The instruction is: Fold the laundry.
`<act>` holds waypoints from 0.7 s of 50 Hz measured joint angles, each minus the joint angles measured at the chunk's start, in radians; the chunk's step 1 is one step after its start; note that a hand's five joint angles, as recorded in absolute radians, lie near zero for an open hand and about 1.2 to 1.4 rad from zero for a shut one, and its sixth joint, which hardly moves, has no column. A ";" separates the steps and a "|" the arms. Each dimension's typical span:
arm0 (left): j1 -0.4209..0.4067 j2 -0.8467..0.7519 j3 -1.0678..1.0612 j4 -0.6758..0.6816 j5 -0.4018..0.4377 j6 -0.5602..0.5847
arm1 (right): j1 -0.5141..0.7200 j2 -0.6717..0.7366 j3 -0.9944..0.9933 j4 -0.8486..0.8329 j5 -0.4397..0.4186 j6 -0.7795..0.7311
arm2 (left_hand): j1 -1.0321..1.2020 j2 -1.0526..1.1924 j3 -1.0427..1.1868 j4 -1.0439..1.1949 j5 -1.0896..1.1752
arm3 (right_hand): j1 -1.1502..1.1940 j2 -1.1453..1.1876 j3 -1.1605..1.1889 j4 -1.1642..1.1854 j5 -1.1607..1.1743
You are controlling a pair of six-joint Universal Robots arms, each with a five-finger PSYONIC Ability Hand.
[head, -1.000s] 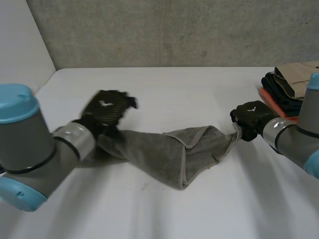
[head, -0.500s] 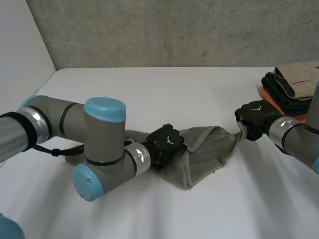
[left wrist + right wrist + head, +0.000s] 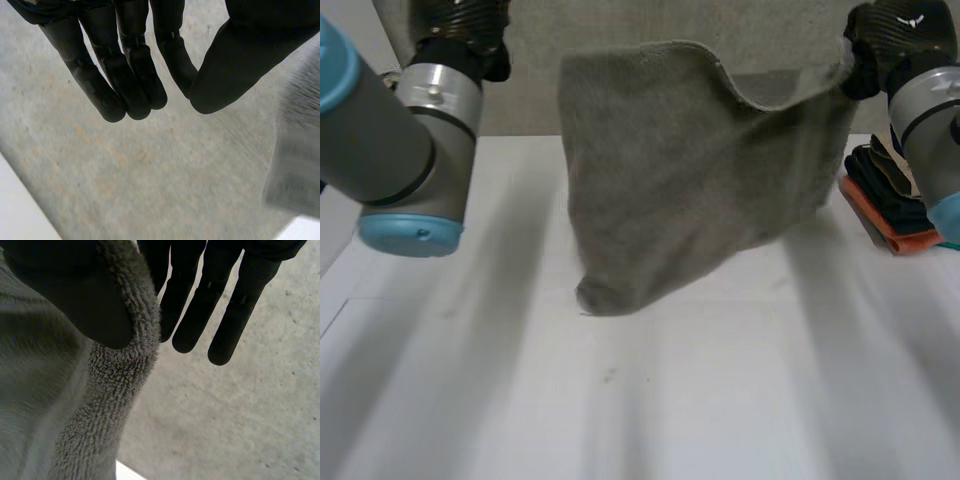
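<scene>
Towel [image 3: 690, 180]: lifted off table [image 3: 720, 400] since a second ago, now hanging above its middle. Right hand [image 3: 892, 25]: thumb pinches top corner. Left hand [image 3: 130, 60]: fingers slack, empty. Fold not begun.

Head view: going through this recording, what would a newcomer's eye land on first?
The grey towel hangs spread wide in the air over the white table, its lowest fold down near the tabletop. The right hand pinches one upper corner, while the left hand is raised and closed, apart from the towel's other upper corner. A stack of folded clothes sits at the table's right edge.
</scene>
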 measured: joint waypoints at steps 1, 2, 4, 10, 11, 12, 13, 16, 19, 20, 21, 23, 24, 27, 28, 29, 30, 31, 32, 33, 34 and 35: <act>0.006 0.013 -0.025 -0.009 -0.003 -0.009 | 0.006 -0.004 0.006 -0.002 0.001 0.006 | 0.000 0.000 0.000 0.000 0.000 | 0.000 0.000 0.000 0.000 0.000; 0.009 0.022 -0.048 -0.015 -0.005 -0.017 | 0.015 -0.008 0.019 -0.005 0.000 0.010 | 0.000 0.000 0.000 0.000 0.000 | 0.000 0.000 0.000 0.000 0.000; 0.015 0.040 -0.105 -0.029 -0.008 -0.032 | 0.027 -0.012 0.046 -0.009 -0.002 0.009 | 0.000 0.000 0.000 0.000 0.000 | 0.000 0.000 0.000 0.000 0.000; -0.008 0.063 -0.360 -0.047 -0.020 -0.083 | 0.035 0.010 0.186 -0.011 -0.037 -0.062 | 0.000 0.000 0.000 0.000 0.000 | 0.000 0.000 0.000 0.000 0.000; -0.021 0.061 -0.416 -0.048 -0.021 -0.093 | 0.031 0.019 0.220 -0.010 -0.046 -0.084 | 0.000 0.000 0.000 0.000 0.000 | 0.000 0.000 0.000 0.000 0.000; -0.030 0.061 -0.448 -0.047 -0.021 -0.099 | 0.029 0.024 0.237 -0.010 -0.052 -0.096 | 0.000 0.000 0.000 0.000 0.000 | 0.000 0.000 0.000 0.000 0.000; -0.038 0.060 -0.476 -0.047 -0.021 -0.103 | 0.026 0.028 0.251 -0.010 -0.056 -0.106 | 0.000 0.000 0.000 0.000 0.000 | 0.000 0.000 0.000 0.000 0.000; -0.070 0.048 -0.568 -0.041 -0.018 -0.120 | 0.010 0.038 0.310 -0.009 -0.080 -0.145 | -0.067 -0.099 -0.091 -0.094 -0.078 | 0.000 0.000 0.000 0.000 0.000; -0.076 0.039 -0.594 -0.032 -0.011 -0.130 | -0.001 0.032 0.335 -0.009 -0.107 -0.163 | -0.546 -0.543 -0.512 -0.529 -0.510 | 0.000 0.000 0.000 0.000 0.000; -0.072 0.036 -0.592 -0.030 -0.008 -0.133 | -0.004 0.024 0.339 -0.009 -0.120 -0.168 | -0.546 -0.543 -0.512 -0.529 -0.510 | 0.000 0.000 0.000 0.000 0.000; -0.066 0.033 -0.585 -0.028 -0.004 -0.135 | -0.005 0.016 0.340 -0.008 -0.131 -0.170 | -0.690 -0.683 -0.668 -0.687 -0.672 | 0.000 0.000 0.000 0.000 0.000; -0.050 0.030 -0.563 -0.028 0.001 -0.139 | -0.005 -0.006 0.336 -0.007 -0.154 -0.170 | -0.785 -0.821 -0.800 -0.824 -0.809 | 0.000 0.000 0.000 0.000 0.000; -0.040 0.028 -0.547 -0.030 0.005 -0.141 | -0.003 -0.018 0.332 -0.006 -0.163 -0.169 | -0.831 -0.871 -0.857 -0.879 -0.866 | 0.000 0.000 0.000 0.000 0.000; -0.005 0.019 -0.484 -0.044 0.022 -0.145 | 0.010 -0.066 0.313 0.002 -0.191 -0.157 | -0.920 -0.964 -0.953 -0.970 -0.955 | 0.000 0.000 0.000 0.000 0.000; 0.001 0.017 -0.471 -0.047 0.026 -0.146 | 0.014 -0.079 0.308 0.004 -0.196 -0.153 | -0.929 -0.976 -0.963 -0.982 -0.962 | 0.000 0.000 0.000 0.000 0.000; 0.015 0.010 -0.442 -0.057 0.038 -0.147 | 0.023 -0.101 0.299 0.009 -0.205 -0.144 | -0.934 -0.988 -0.970 -0.991 -0.962 | 0.000 0.000 0.000 0.000 0.000; 0.021 0.006 -0.428 -0.062 0.046 -0.148 | 0.028 -0.113 0.294 0.012 -0.210 -0.139 | -0.934 -0.991 -0.971 -0.993 -0.962 | 0.000 0.000 0.000 0.000 0.000; 0.032 -0.004 -0.400 -0.073 0.061 -0.149 | 0.039 -0.137 0.285 0.017 -0.220 -0.126 | -0.934 -0.994 -0.971 -0.993 -0.962 | 0.000 0.000 0.000 0.000 0.000; 0.041 -0.013 -0.378 -0.083 0.075 -0.150 | 0.046 -0.153 0.279 0.021 -0.227 -0.118 | -0.934 -0.994 -0.971 -0.993 -0.962 | 0.000 0.000 0.000 0.000 0.000; 0.047 -0.022 -0.360 -0.090 0.087 -0.151 | 0.054 -0.169 0.273 0.024 -0.234 -0.108 | -0.934 -0.994 -0.971 -0.993 -0.962 | 0.000 0.000 0.000 0.000 0.000; 0.052 -0.031 -0.346 -0.096 0.097 -0.152 | 0.061 -0.184 0.267 0.027 -0.241 -0.100 | -0.934 -0.994 -0.971 -0.993 -0.962 | 0.000 0.000 0.000 0.000 0.000; 0.057 -0.045 -0.324 -0.103 0.113 -0.154 | 0.070 -0.199 0.261 0.030 -0.249 -0.090 | -0.934 -0.994 -0.971 -0.993 -0.962 | 0.000 0.000 0.000 0.000 0.000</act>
